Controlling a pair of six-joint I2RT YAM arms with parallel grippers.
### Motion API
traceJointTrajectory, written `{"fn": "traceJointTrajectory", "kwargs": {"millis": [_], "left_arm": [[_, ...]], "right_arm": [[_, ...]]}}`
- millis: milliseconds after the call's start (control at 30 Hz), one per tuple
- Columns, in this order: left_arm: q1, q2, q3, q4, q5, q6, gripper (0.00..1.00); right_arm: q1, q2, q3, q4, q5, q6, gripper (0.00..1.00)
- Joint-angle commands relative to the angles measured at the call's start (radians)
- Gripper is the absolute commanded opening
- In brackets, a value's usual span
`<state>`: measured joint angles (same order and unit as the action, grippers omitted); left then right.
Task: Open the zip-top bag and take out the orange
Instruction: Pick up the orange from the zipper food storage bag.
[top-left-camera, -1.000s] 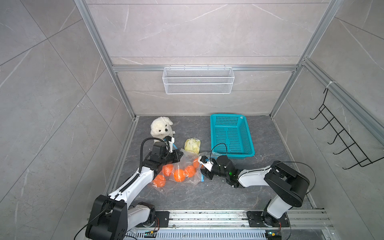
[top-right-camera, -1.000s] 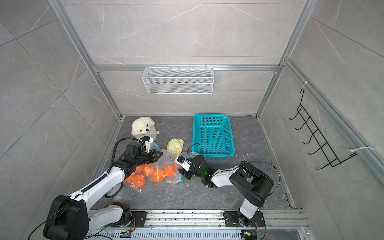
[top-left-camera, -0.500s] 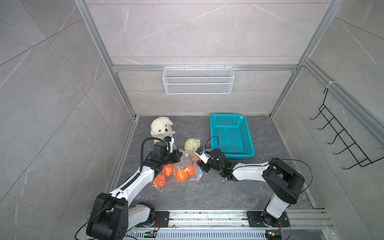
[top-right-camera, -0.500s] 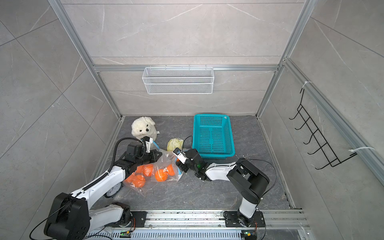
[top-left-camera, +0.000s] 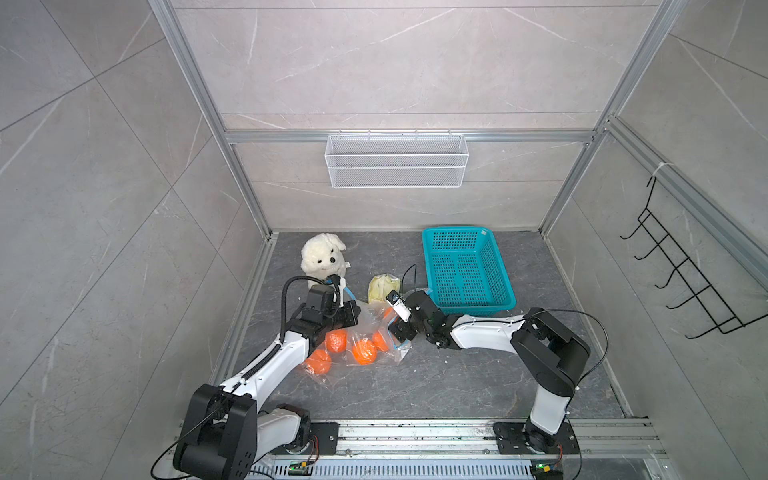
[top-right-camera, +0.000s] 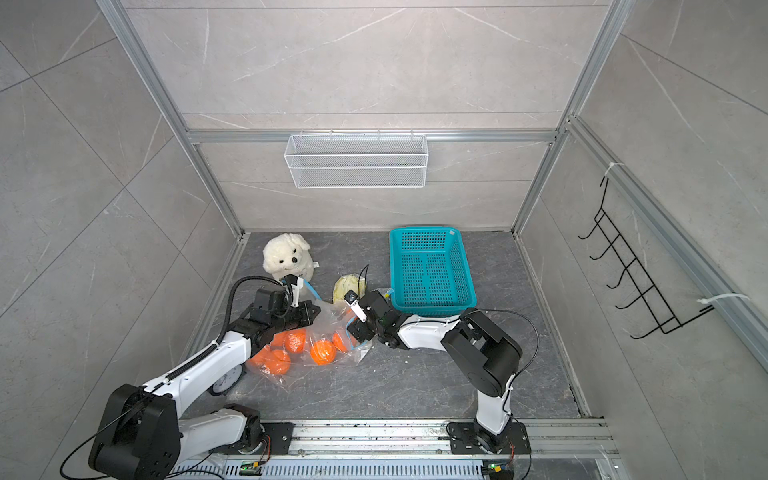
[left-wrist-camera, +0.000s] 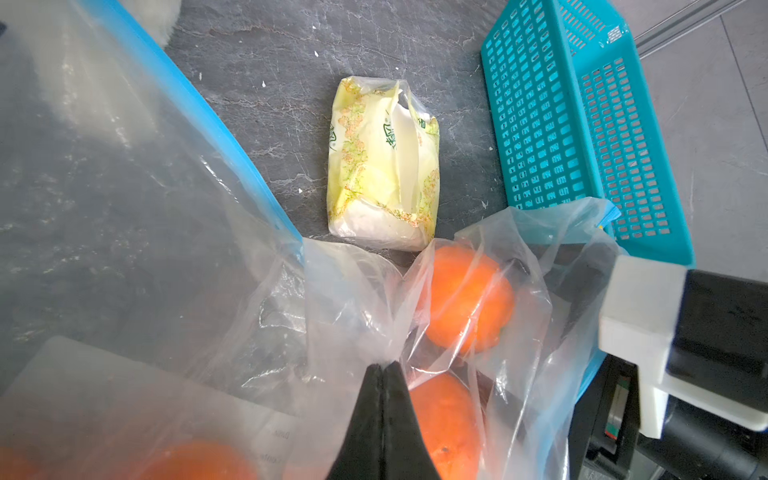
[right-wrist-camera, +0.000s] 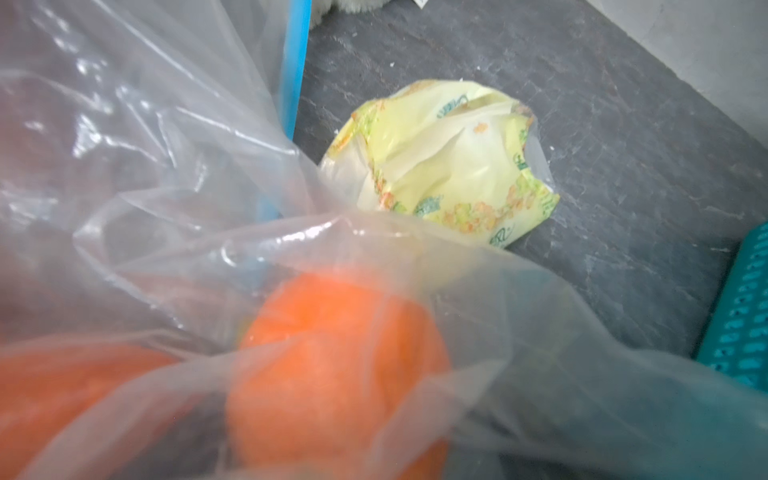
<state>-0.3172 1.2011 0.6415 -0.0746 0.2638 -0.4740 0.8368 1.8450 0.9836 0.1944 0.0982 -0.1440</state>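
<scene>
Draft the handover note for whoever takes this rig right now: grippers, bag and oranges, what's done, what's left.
Left gripper: fingers shut, pinching the film of the zip-top bag.
Right gripper: at the bag's mouth; whether it is open or shut cannot be told.
Oranges: all inside the bag. The nearest orange lies just ahead of the right wrist camera, behind film.
Done: the zip strip looks parted.
Left: reach in, grip an orange, bring it out.

Only illegible green print on yellow packet (left-wrist-camera: 382, 166)
</scene>
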Motion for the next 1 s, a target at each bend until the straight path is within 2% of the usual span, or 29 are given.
{"fn": "traceJointTrajectory", "kwargs": {"millis": [0,100,133,533,700,900,967], "left_arm": [[0.004,-0.005,0.040,0.002,-0.007,0.027,0.00],[0.005,-0.001,0.039,0.006,-0.022,0.022,0.00],[0.005,0.000,0.038,0.004,-0.035,0.023,0.00],[0.006,0.039,0.045,-0.005,-0.162,0.014,0.00],[0.007,0.077,0.061,-0.016,-0.255,0.016,0.00],[0.007,0.132,0.086,0.024,-0.223,0.016,0.00],[0.007,0.149,0.096,0.023,-0.218,0.018,0.00]], "right_arm": [[0.002,0.004,-0.013,-0.043,-0.015,0.015,0.85],[0.004,-0.011,0.007,-0.067,-0.086,0.013,0.63],[0.005,-0.018,0.012,-0.076,-0.102,0.015,0.59],[0.010,-0.232,-0.071,-0.111,-0.123,0.075,0.58],[0.011,-0.309,-0.140,-0.110,-0.119,0.102,0.58],[0.025,-0.363,-0.211,-0.110,-0.144,0.114,0.58],[0.032,-0.377,-0.221,-0.119,-0.136,0.115,0.53]]}}
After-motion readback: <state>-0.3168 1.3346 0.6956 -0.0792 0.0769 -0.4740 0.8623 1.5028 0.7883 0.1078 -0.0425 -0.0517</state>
